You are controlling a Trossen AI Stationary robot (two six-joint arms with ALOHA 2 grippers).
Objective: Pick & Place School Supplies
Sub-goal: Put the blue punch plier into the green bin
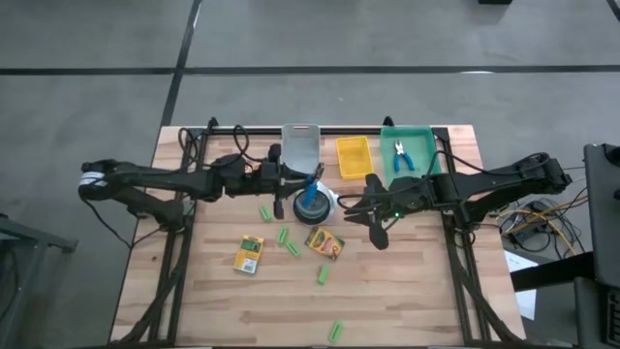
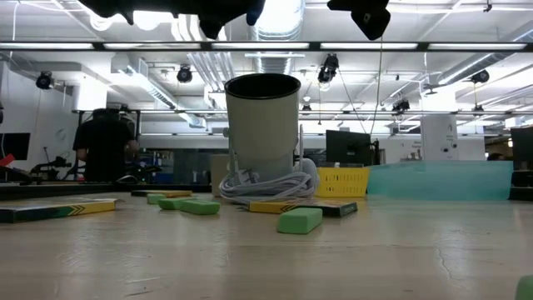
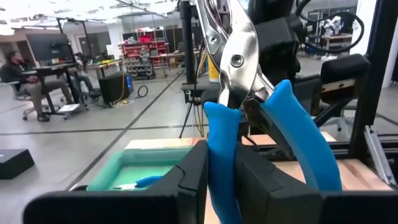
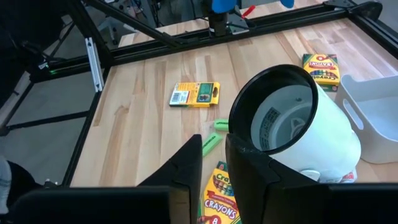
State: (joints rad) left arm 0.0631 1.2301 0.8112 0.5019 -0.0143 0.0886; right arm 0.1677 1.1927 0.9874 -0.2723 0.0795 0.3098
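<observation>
- High view: the left hand (image 1: pixel 291 180) carries blue-handled pliers (image 1: pixel 312 182) over the white cup (image 1: pixel 314 202) at mid-worktop (image 1: pixel 407 301). A second pair (image 1: pixel 402 157) lies in the green tray (image 1: pixel 421 136). The right hand (image 1: pixel 360 209) is beside the cup.
- Low view: three crayon boxes and five light-green sticks are countable here.
- Left wrist view: fingers (image 3: pixel 193 174) are clenched on one blue handle.
- Right wrist view: the right fingers (image 4: pixel 249 162) are empty, beside the upright cup. Judged step: dropping the pliers into the cup, which calls for alignment before release.
</observation>
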